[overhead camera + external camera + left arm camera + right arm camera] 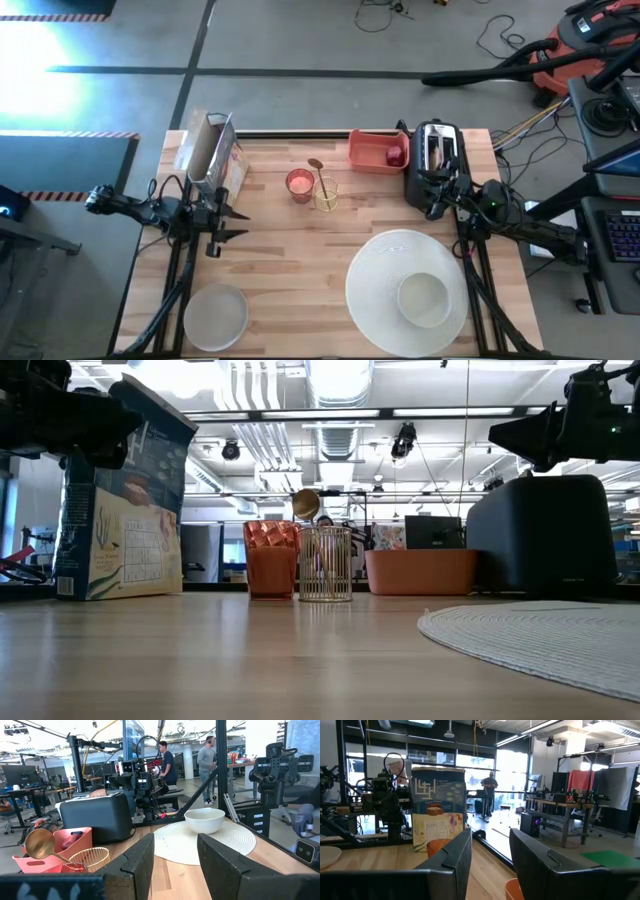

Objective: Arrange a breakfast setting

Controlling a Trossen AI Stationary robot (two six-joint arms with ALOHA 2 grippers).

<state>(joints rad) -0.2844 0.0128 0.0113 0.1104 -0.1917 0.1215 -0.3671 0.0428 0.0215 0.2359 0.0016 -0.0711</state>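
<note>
Breakfast things sit spread across the wooden table (290, 260) as we look down on both arms parked at its edges. Our left gripper (226, 222) hovers at the left side, just in front of the cereal box (212, 152), its fingers (135, 865) spread apart with nothing between them. Our right gripper (440, 200) hangs at the right side, right beside the black toaster (436, 150); its fingers (451, 857) are likewise parted and empty. The large round white placemat (375, 280) lies at the near right, and the white bowl (422, 297) sits on it. Well apart, at the near left corner, we see the white plate (215, 315). Near the table's far middle, the pink-red cup (299, 184) stands upright just beside a gold wire holder (327, 195), in which the gold spoon (319, 172) stands bowl-up. Behind them, a coral tray (372, 152) holds the small dark-red fruit (395, 155). At least three people (205, 765) stand in the room beyond.
</note>
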